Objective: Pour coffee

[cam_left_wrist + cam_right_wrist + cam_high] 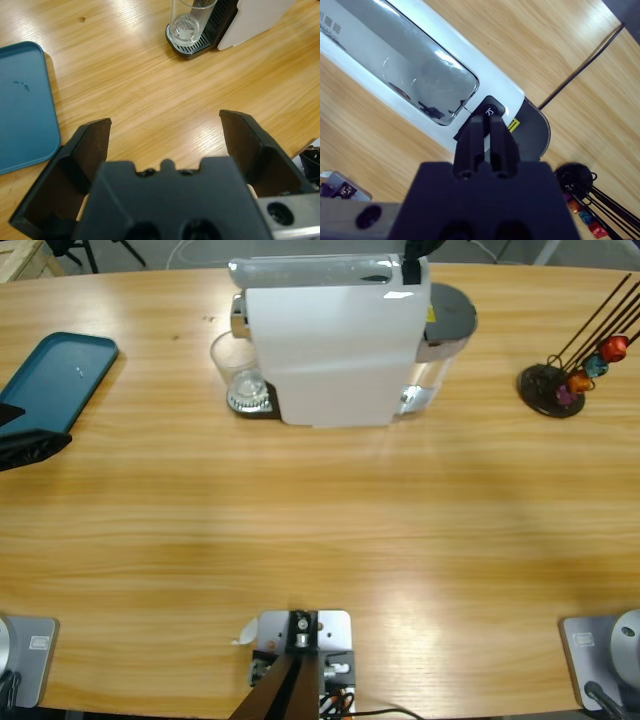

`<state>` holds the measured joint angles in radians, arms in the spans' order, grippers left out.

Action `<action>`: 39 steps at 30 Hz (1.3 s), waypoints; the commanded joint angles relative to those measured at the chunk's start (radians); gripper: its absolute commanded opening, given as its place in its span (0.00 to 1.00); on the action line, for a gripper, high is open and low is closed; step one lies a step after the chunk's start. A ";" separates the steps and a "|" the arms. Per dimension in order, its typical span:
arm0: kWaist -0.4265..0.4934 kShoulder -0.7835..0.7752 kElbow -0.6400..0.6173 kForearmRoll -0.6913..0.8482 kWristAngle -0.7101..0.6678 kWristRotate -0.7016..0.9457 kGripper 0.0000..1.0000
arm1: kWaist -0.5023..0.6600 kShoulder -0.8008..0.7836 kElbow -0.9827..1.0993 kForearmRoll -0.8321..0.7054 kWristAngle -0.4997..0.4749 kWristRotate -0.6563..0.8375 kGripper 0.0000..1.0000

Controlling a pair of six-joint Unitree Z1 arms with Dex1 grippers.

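Observation:
A white coffee machine (330, 350) stands at the table's back middle. A clear drinking glass (238, 372) sits on its black drip tray (192, 47), under the spout side. No coffee shows in the glass (187, 22), which looks clear. My right gripper (489, 117) is shut, and its tips meet a small black button (492, 106) on the machine's top, beside the clear lid (427, 82). In the high view it (413, 265) comes down from the top edge. My left gripper (167, 122) hangs open over bare wood near the left edge (35, 448), well short of the glass.
A teal tray (55, 375) lies at the far left, just beside the left gripper (22, 110). A black wire capsule stand (555, 390) with coloured capsules (590, 365) stands at the back right (577, 180). The machine's grey water tank (445, 320) juts out on its right.

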<state>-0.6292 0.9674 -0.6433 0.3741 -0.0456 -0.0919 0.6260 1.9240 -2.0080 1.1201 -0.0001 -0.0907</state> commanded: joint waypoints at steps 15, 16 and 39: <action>0.003 -0.010 0.034 -0.009 0.001 0.003 0.93 | 0.012 0.094 0.153 -0.044 0.055 -0.015 0.00; 0.003 -0.010 0.033 -0.009 0.001 0.003 0.93 | 0.013 0.091 0.165 -0.051 0.055 -0.015 0.00; 0.003 -0.019 0.035 -0.009 0.000 0.006 0.95 | 0.017 -0.161 -0.113 0.143 -0.003 -0.011 0.41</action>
<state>-0.6292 0.9674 -0.6433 0.3740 -0.0456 -0.0918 0.6294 1.7657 -2.1319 1.2372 -0.0107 -0.1036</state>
